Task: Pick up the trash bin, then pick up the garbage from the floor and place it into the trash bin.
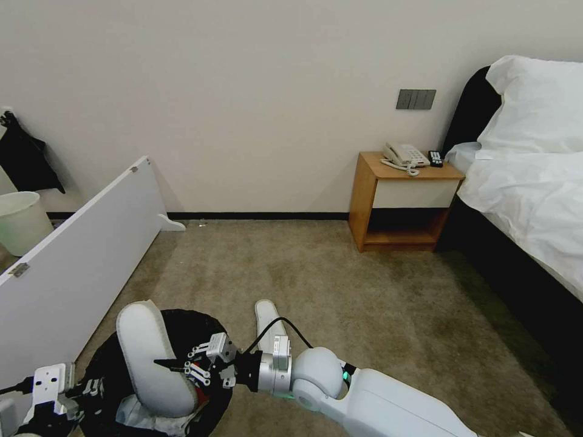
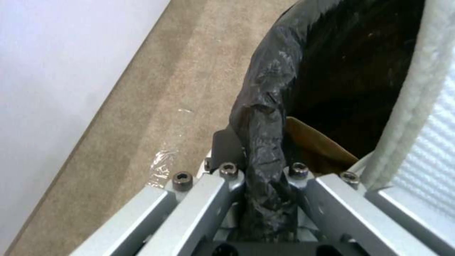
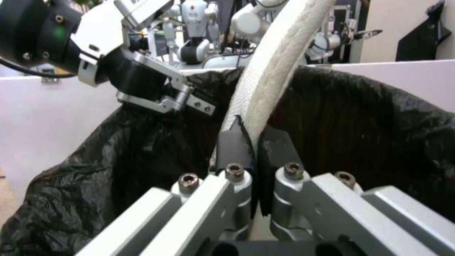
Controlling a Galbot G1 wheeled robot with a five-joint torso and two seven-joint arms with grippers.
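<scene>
Above the near left of the carpet, the trash bin [image 1: 182,321] is being held up in the air with its crinkly black bag bulging over the rim, just beside the long white panel [image 1: 79,267] that is leaning along the left. The left gripper [image 1: 73,388] is clamping the bin's near-left rim, and in the left wrist view its fingers [image 2: 227,145] are pinching a fold of the black bag [image 2: 265,142] between them. The right gripper [image 1: 182,366] is reaching in from the right over the bin's mouth and is grasping a white slipper [image 1: 149,355] by its edge; the slipper is standing on end, its lower part down inside the bag and its rounded end sticking up above the rim. In the right wrist view the dark fingers [image 3: 232,145] are closed tight on the slipper's thick white sole [image 3: 270,74], with the left gripper [image 3: 161,96] showing on the far rim. A brown piece [image 2: 317,149] is lying inside the bag near the left gripper, and something pale is resting at the bottom under the slipper. A second white slipper [image 1: 267,321] is lying on the carpet just to the right of the bin, behind the right arm. Farther off, a wooden nightstand [image 1: 401,200] carrying a telephone [image 1: 404,156] is standing against the far wall beside the bed [image 1: 528,182], and a pale bucket [image 1: 21,221] is standing at the far left behind the panel.
</scene>
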